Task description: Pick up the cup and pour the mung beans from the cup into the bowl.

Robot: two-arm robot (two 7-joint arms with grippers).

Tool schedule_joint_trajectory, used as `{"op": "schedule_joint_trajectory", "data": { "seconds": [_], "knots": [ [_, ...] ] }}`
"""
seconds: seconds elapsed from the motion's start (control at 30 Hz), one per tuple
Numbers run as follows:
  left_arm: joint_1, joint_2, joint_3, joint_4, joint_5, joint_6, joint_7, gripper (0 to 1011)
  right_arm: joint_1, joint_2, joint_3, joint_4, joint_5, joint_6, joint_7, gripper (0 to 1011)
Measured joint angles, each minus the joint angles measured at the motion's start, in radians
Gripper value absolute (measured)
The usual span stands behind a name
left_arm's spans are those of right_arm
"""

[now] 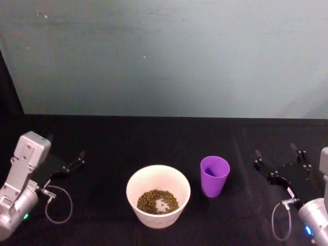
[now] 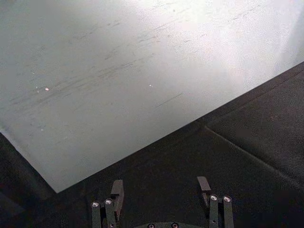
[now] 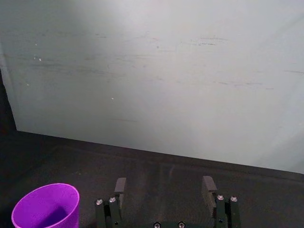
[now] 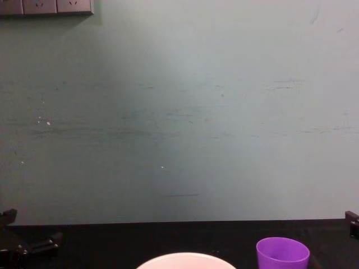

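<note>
Going L to R. Our left tool (image 1: 77,163) sits at the counter's (image 1: 113,138) left side, well apart from the task items, fingers (image 2: 117,189) spread w/ nothing between them; the left wrist view shows just dark cloth and the pale wall (image 4: 179,112) ahead of it. We judge that arm idle.

Next, the bowl (image 1: 158,195), pale pinkish-white, stands near the front centre of the counter. The mung beans (image 1: 157,201) lie in its bottom, a shallow olive-brown layer w/ a bare patch showing through.

Just beside it on the right, apart and not touching, the purple cup (image 1: 214,176) stands upright. Its inside looks empty as far as we can see in the head and right wrist views; no beans visible in it.

Far right, our right tool (image 1: 279,160) hangs clear of the cup, fingers (image 3: 120,185) spread, gripping nothing; the cup shows off to one side of it in the right wrist view.

Progress: we judge the pour done, since beans are in the bowl and the cup is set down. Little seems left, maybe only parking the arms. We see no spilled beans on the cloth, though the dark surface could hide a few.
</note>
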Motion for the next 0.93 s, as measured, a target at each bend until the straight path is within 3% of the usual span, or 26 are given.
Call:
{"op": "schedule_joint_trajectory", "data": {
  "seconds": [0.93],
  "knots": [
    [0.000, 0.000, 0.000, 0.000, 0.000, 0.000, 0.000, 1003, -0.001, 0.001, 0.000, -0.002, 0.002, 0.001, -0.003, 1004]
  ]
}}
